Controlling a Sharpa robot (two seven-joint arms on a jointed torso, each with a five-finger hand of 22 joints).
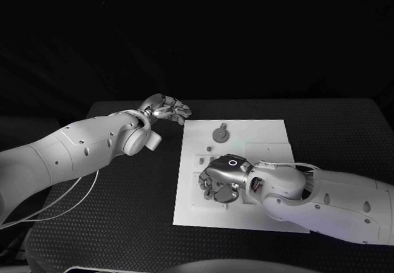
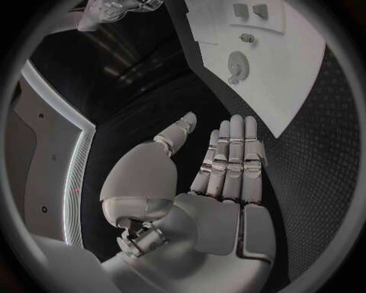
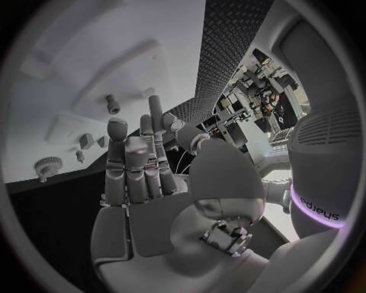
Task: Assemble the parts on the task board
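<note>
The white task board (image 1: 252, 198) lies in the middle of the black table. A round gear part (image 1: 220, 134) lies flat near its far edge, and small pegs (image 1: 207, 149) stand by its left side. My right hand (image 1: 221, 179) hovers over the board's left middle with its fingers pointing down and a small part in them. The right wrist view shows those fingers (image 3: 125, 165) stretched out, with a peg (image 3: 113, 104) and the gear (image 3: 47, 165) beyond them. My left hand (image 1: 165, 107) hangs off the board's far left corner. Its fingers (image 2: 229, 159) are straight and hold nothing; the gear (image 2: 238, 64) lies ahead.
A low raised white plate (image 1: 269, 150) sits on the board's right half. Black textured table (image 1: 121, 212) stretches to the left of the board and in front of it. My right forearm (image 1: 340, 203) covers the board's near right corner.
</note>
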